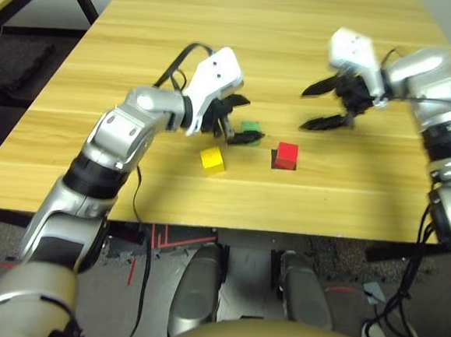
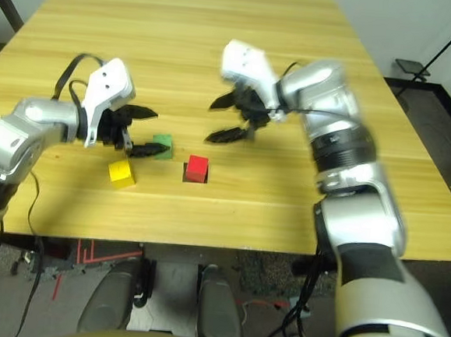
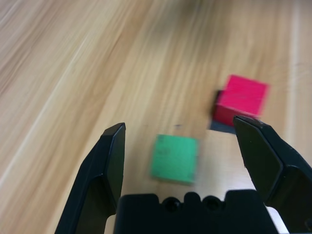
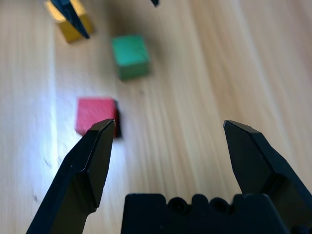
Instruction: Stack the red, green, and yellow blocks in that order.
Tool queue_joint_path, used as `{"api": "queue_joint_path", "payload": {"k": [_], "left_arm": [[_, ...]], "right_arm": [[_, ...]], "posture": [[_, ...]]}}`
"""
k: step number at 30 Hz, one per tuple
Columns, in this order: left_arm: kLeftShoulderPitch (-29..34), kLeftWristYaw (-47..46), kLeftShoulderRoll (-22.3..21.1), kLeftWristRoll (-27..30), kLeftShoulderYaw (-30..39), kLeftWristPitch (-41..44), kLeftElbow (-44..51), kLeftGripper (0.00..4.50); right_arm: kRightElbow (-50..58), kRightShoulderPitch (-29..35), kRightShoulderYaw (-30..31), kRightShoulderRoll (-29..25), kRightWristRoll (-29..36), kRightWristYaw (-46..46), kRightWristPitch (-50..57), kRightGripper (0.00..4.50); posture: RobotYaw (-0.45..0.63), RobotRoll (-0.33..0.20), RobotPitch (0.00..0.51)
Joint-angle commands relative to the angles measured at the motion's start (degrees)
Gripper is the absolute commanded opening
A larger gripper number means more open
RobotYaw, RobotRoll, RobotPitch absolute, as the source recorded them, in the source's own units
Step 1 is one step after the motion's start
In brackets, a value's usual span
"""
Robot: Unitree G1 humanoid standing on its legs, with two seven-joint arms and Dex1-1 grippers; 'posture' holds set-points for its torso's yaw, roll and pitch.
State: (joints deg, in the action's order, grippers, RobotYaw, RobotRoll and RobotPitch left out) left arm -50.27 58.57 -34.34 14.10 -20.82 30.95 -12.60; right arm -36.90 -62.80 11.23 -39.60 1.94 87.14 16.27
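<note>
The red block [image 2: 197, 169] sits on the black square patch [image 1: 274, 165] on the wooden table [image 1: 324, 204], covering much of it. The green block [image 3: 174, 158] lies to the left of the red one and a little farther from the robot, the two apart. The yellow block [image 1: 212, 160] is on the left, nearer than the green block, set at an angle and apart from both others. All three blocks are separate, with none stacked on another.

The left gripper [image 3: 179, 127] is wide open and holds nothing. It is above the table at the green block, and in the left eye view one of its fingers partly covers that block. The right gripper [image 4: 169, 124] is also wide open, with nothing between its fingers. It is over the table, to the right of the green block and farther away than the red one.
</note>
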Motion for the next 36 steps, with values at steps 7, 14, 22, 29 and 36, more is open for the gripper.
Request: {"api": "queue_joint_path", "payload": {"k": [7,14,22,29,36], "left_arm": [[-8.5,11.5,7.3,-11.3,-5.2,-16.4,-29.3,4.50],[-11.6,10.4,10.9,-16.6,-3.7,-22.0,-41.2,4.50],[-13.1,9.8,13.0,-18.4,-1.2,-20.7,-42.7,2.88],[-14.0,12.4,14.2,-16.1,1.6,-11.1,-32.4,2.01],[-13.3,16.6,13.8,-12.5,0.6,5.3,-9.5,2.01]], "right_arm": [[17.4,14.1,-6.4,-3.8,6.4,-6.1,12.2,4.48],[24.8,18.1,-8.2,-4.6,9.3,-10.7,17.7,4.48],[24.5,17.8,-7.6,-4.2,10.5,-13.1,18.1,4.50],[21.8,16.6,-6.9,-3.5,10.4,-14.2,16.5,4.50],[21.7,17.4,-7.0,-3.6,10.7,-14.8,16.4,4.50]], "posture": [[0.13,-0.174,0.065],[0.10,-0.156,0.070],[0.13,-0.147,0.075],[0.16,-0.138,0.069],[0.16,-0.128,0.063]]}}
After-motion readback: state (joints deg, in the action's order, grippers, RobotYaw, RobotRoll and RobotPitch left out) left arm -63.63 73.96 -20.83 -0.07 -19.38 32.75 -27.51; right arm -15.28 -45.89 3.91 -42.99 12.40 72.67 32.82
